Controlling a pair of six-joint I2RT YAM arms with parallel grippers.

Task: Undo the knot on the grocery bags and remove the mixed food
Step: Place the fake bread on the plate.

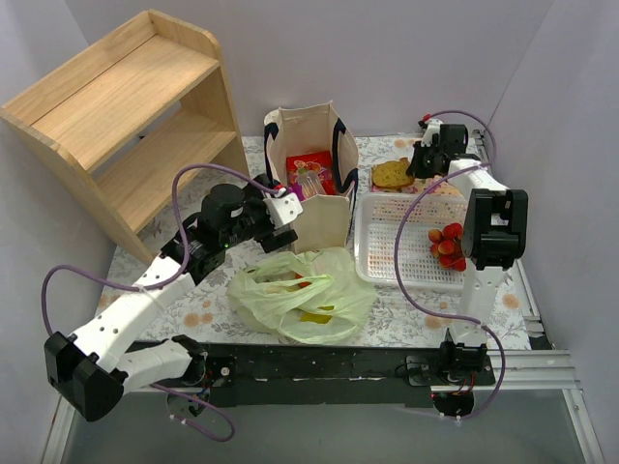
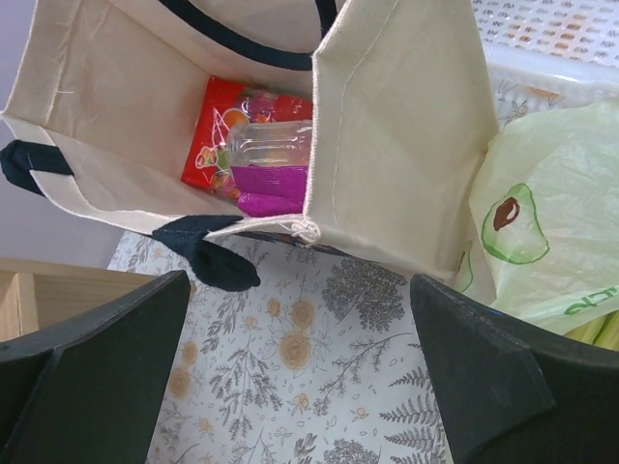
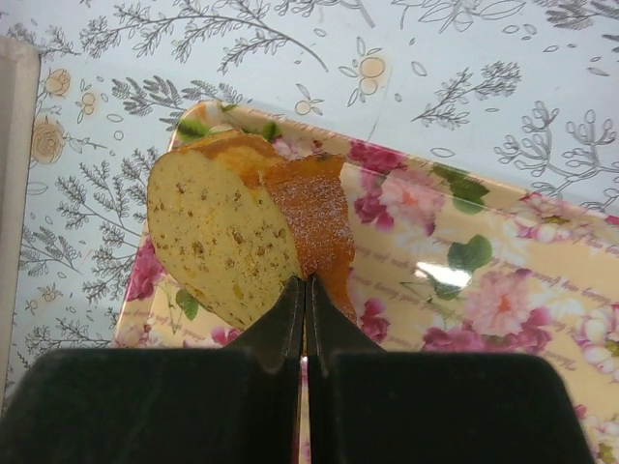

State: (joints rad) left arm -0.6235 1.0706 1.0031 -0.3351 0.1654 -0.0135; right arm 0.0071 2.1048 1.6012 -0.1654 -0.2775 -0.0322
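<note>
1. White tablecloth [image 1: 193,290] with a grey and orange flower print covers the table.
2. Wooden shelf [image 1: 126,106] stands at the far left, at an angle.
3. Canvas tote [image 1: 324,208], beige with navy straps, stands upright and open at the far centre.
4. Pale green plastic bag [image 1: 305,295] lies crumpled in front of the tote, touching its side. It carries an avocado print. Orange and yellow shapes show through it. The knot cannot be made out.
5. White slotted basket [image 1: 377,242] sits just right of the tote.
6. Floral tray [image 3: 503,290], yellow and pink, lies just behind the basket. Its faint script is too small to read.
7. Left gripper [image 1: 285,220] hovers beside the tote's near corner with its jaws spread wide and nothing between them.
8. Right gripper [image 3: 306,290] is over the tray with its tips at the bread slice's lower edge. Contact cannot be told.
9. Bread slice [image 3: 232,232], yellow with a brown crust, lies on the tray.
10. Strawberries [image 1: 447,245] lie in the basket's right side.
11. Inside the tote are a red packet [image 2: 218,126], a purple packet [image 2: 276,184] and a clear plastic container [image 2: 271,145]. No lettering can be read.
</note>
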